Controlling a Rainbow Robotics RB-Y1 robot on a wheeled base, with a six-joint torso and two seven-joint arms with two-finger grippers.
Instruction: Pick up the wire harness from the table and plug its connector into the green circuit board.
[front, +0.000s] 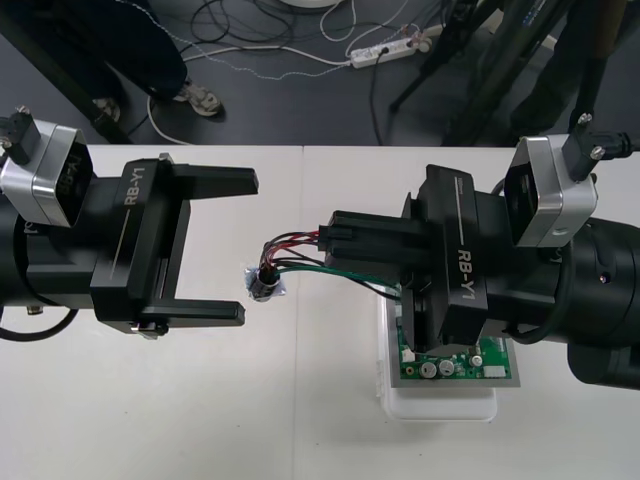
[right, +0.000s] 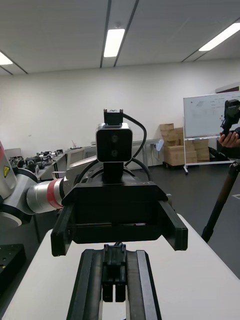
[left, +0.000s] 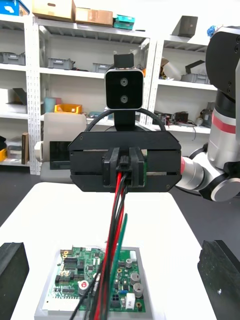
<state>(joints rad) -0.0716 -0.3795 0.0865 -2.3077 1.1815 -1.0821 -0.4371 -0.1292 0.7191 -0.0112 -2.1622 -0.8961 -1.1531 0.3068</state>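
My right gripper (front: 332, 240) is shut on the harness's black plug (front: 328, 238) above the table's middle. Red and black wires (front: 295, 250) droop from the plug to the round metal socket (front: 265, 284), which sits low between the two grippers. Facing it from the left, my left gripper (front: 245, 248) stands open with nothing in it. The green circuit board (front: 455, 366) on its white base (front: 440, 405) lies partly under the right gripper. In the right wrist view the plug (right: 114, 280) sits between the fingers (right: 91, 285). In the left wrist view the wires (left: 116, 220) hang over the board (left: 75, 262).
The table's far edge (front: 300, 147) runs just behind both arms, with dark floor, cables and a power strip (front: 385, 50) beyond it. Bare table lies in front of the left gripper and left of the white base.
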